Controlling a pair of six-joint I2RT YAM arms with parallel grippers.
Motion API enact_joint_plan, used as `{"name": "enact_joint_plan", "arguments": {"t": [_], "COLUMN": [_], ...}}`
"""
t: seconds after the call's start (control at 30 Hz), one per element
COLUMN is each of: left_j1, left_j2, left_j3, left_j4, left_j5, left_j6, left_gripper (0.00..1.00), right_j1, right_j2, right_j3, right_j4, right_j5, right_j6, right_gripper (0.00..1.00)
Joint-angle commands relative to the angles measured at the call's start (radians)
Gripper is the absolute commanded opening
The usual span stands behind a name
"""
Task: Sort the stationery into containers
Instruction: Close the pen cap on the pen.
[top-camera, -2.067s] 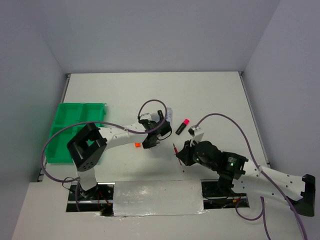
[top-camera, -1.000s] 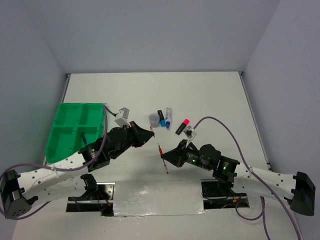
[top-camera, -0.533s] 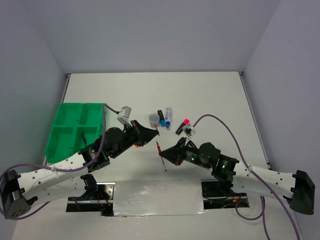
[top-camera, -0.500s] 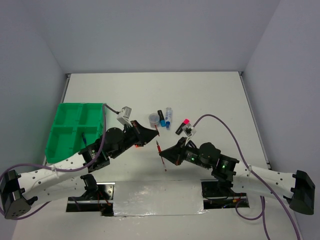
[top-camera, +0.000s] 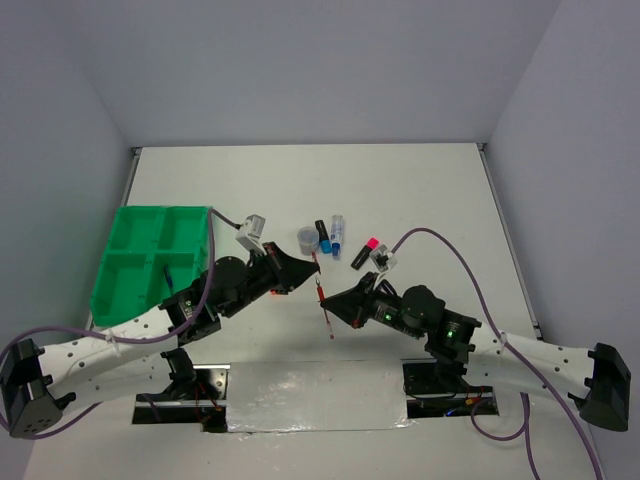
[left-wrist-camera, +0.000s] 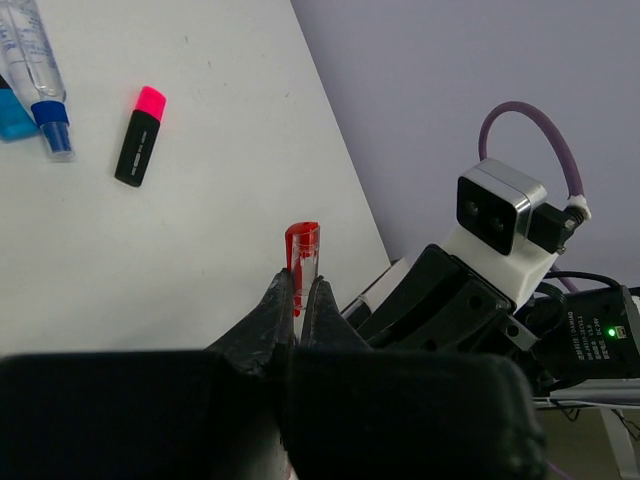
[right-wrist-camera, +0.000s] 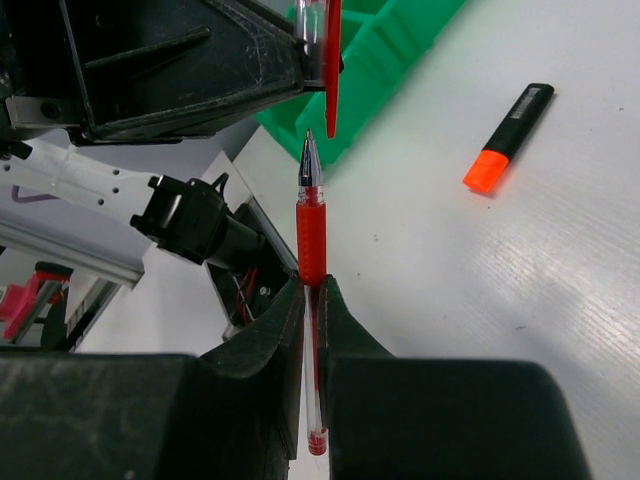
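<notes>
Closer than before, the right gripper (right-wrist-camera: 311, 292), clamped on the pen (right-wrist-camera: 311, 230), aims at the cap (left-wrist-camera: 303, 245) pinched by the left gripper (left-wrist-camera: 298, 297). Align both axes, then push gently.

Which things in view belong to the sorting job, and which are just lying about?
Job: thin red pen; red pen cap; pink-black highlighter; orange-black highlighter; blue-capped marker; green four-compartment plastic tray.
Lying about: purple cable; silver foil panel.
</notes>
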Motion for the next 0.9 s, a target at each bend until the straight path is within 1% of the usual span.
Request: {"name": "enact_joint_plan", "arguments": {"t": [0.0, 0.63, 0.87], "left_j1": [-0.004, -0.003, -0.004], "left_j2": [0.009, 0.026, 0.018], "left_j3": [-0.012, -0.026, -0.046], "left_j4": [0.076, 0.104, 0.122], "left_j5": [0.022, 0.051, 0.053], "left_j6": [-0.001, -0.004, -0.014], "left_gripper": [0.0, 0.0, 0.0], "right_j1": [0.003, 0.001, 0.001], "right_j2": [-0.022, -0.017, -0.023], "right_j3": [0.051, 0.074, 0.081], "right_j4": [0.033, 0.001, -0.008], "right_j5": [0.038, 0.109, 0.168], "right_j6": [-0.023, -0.02, 0.006], "right_gripper": [0.0, 0.0, 0.0]}}
